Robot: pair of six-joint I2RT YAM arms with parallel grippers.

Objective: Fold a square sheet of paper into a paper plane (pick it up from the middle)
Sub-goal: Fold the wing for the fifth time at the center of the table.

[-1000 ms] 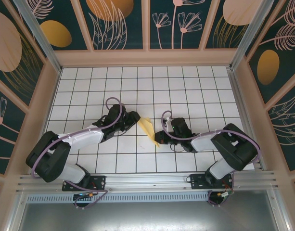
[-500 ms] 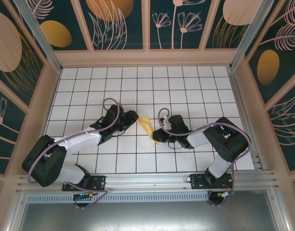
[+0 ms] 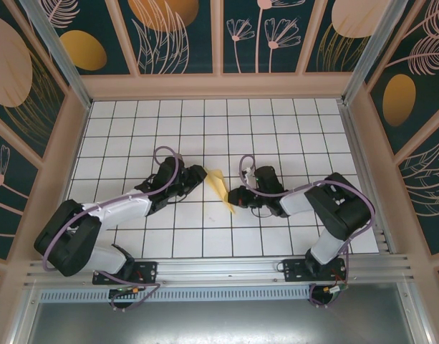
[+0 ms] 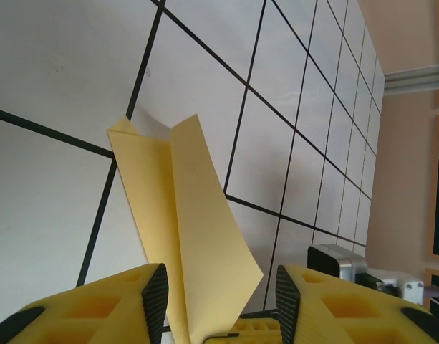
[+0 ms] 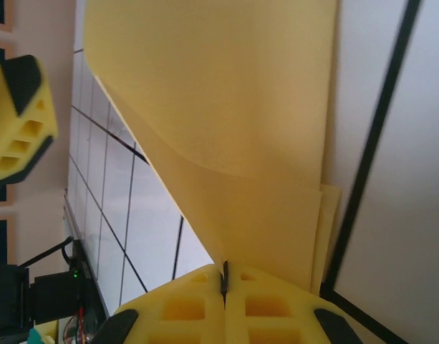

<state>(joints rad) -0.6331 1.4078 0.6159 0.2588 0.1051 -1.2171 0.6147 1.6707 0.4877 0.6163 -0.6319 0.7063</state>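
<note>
The sheet of paper [image 3: 218,185] is a creased pale-yellow wedge standing partly off the white grid table between my two grippers. My right gripper [image 3: 235,195] is shut on its near lower edge. In the right wrist view the paper [image 5: 233,129] runs straight into the seam of the closed right gripper [image 5: 224,276]. My left gripper [image 3: 199,174] sits at the wedge's left side. In the left wrist view the folded paper [image 4: 190,229] rises between the parted fingers of the left gripper [image 4: 221,287], near the left pad [image 4: 156,294] and apart from the right pad [image 4: 286,297].
The gridded table [image 3: 205,129] has wooden walls [image 3: 219,84] at the back and sides. An aluminium rail [image 3: 219,269] runs along the near edge by the arm bases. The left gripper's yellow finger [image 5: 18,115] shows in the right wrist view.
My right gripper has barely shifted. The wedge now stands narrower and slightly further back. The left gripper has barely shifted.
</note>
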